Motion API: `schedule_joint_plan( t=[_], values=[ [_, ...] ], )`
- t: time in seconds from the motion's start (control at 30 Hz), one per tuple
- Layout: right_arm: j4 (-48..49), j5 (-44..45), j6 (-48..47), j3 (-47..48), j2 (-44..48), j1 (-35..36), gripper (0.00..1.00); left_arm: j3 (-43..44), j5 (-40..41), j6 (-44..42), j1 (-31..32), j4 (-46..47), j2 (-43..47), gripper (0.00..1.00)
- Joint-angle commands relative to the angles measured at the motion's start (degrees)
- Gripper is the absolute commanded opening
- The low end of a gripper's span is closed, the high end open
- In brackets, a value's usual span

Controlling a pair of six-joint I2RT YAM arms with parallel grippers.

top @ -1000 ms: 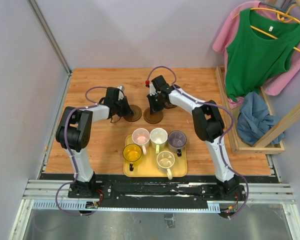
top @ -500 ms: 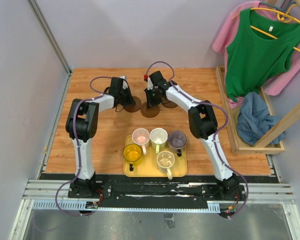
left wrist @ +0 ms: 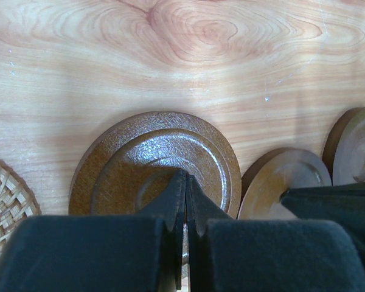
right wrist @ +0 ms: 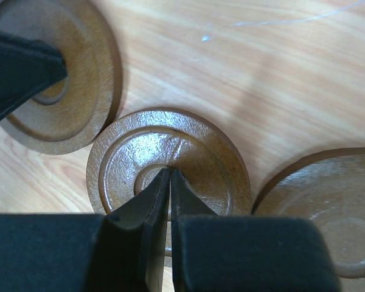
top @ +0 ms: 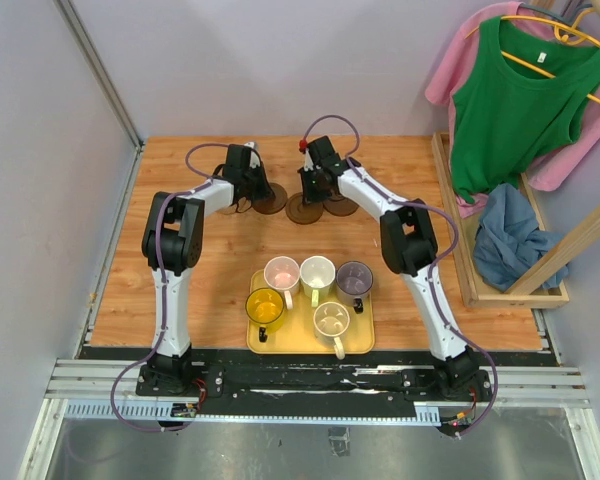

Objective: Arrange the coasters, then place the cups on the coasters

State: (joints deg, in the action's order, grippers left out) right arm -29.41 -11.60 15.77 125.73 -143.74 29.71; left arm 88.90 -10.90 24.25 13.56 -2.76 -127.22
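Observation:
Three dark brown coasters lie in a row at the far middle of the table. My left gripper (left wrist: 185, 176) is shut, its tips pressing on the centre of the left coaster (left wrist: 155, 161) (top: 271, 201). My right gripper (right wrist: 170, 171) is shut too, tips down on the middle coaster (right wrist: 170, 158) (top: 304, 209). The third coaster (right wrist: 328, 207) (top: 341, 207) lies just right of it. A woven tan coaster (left wrist: 3, 201) shows at the left edge of the left wrist view. Several cups, pink (top: 281, 272), green-white (top: 317, 272), grey-purple (top: 354, 277), yellow (top: 265, 308) and cream (top: 332, 320), stand on the yellow tray (top: 364, 338).
A wooden rack (top: 455, 230) with hanging green and pink clothes (top: 515, 100) and a blue cloth (top: 510, 235) borders the table's right side. Grey walls close the left and back. The two arms' wrists are close together over the coaster row.
Both shut grippers have moved toward the far edge, sliding their coasters along under the tips. The left arm has stretched out farther. The cups and tray have not moved.

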Motion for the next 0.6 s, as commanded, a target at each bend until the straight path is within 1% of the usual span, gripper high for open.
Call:
schedule_joint_plan(
  t=[0.0, 0.23, 0.57],
  values=[
    [-0.8, 6.4, 0.3, -0.4, -1.8, -2.4, 0.06, -1.5, -0.4, -1.5, 0.0, -3.7, -1.7, 0.01],
    [-0.5, 8.0, 1.9, -0.4, -1.7, -4.6, 0.05, -3.6, -0.5, -1.9, 0.1, -3.4, -0.2, 0.01],
    [0.3, 4.3, 1.1, -3.9, 0.2, -4.8, 0.05, -4.5, -2.6, -0.7, 0.1, -2.0, -0.1, 0.01]
  ],
)
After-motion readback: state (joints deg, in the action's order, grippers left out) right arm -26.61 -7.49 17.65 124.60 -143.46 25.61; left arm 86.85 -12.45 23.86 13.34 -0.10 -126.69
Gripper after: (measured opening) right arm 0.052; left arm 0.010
